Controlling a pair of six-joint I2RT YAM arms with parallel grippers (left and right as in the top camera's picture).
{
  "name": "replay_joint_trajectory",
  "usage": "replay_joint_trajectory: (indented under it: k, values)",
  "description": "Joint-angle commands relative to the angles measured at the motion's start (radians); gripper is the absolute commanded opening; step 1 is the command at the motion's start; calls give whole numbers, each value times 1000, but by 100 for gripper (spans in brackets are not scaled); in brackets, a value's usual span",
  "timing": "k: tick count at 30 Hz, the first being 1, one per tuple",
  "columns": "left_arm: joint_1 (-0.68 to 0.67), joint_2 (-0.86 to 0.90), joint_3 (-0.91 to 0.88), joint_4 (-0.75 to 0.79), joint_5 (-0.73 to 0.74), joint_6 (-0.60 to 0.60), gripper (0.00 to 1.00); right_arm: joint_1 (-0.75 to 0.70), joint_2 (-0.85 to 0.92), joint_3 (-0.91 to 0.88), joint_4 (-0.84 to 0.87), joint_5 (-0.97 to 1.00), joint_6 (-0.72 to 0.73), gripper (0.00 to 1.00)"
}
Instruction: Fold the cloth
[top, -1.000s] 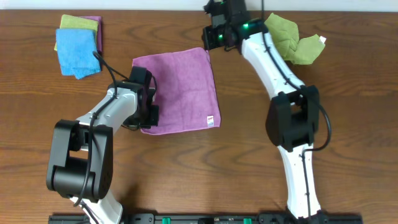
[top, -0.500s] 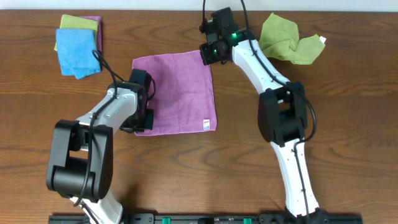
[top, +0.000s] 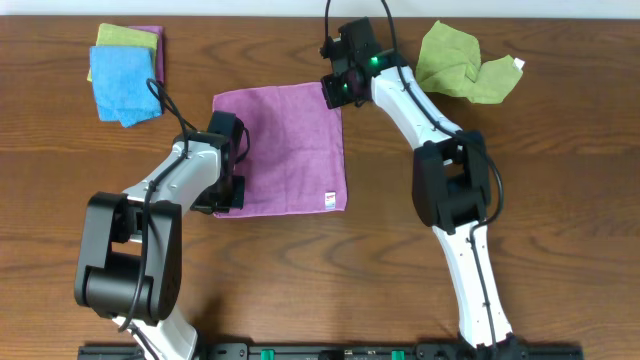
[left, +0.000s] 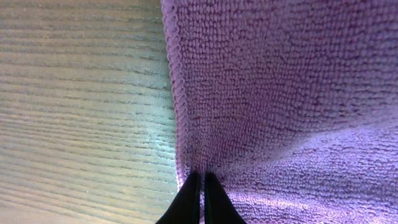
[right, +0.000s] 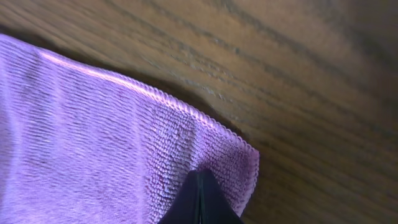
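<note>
Left claw (top: 231, 194) near, arm bent, right claw (top: 335, 92) stretched forward, both pinched tight on the cloth (top: 290, 140)

This looks like a robotics lab bench, though little beyond the tabletop shows. Two white-and-black jointed robot arms, the left arm (top: 170, 185) and the right arm (top: 470, 270), rise from a black mounting rail (top: 330, 351) at the edge of a dark wood-grain table (top: 570, 150). A small green status light (top: 372, 62) glows. Only cloths lie about: a mauve square microfibre cloth (top: 295, 140), a crumpled olive-green cloth (top: 455, 60) and a small stack topped by a bright blue cloth (top: 120, 80).
</note>
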Motion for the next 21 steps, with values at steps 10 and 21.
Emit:
replay_joint_trajectory:
  k: [10,21]
  values:
    - [3,13,-10,-14,-31,-53,6,-34,28,5,-66,174,-19,1]
    - [2,13,-15,36,-31,-74,6,-57,24,15,-79,144,-19,1]
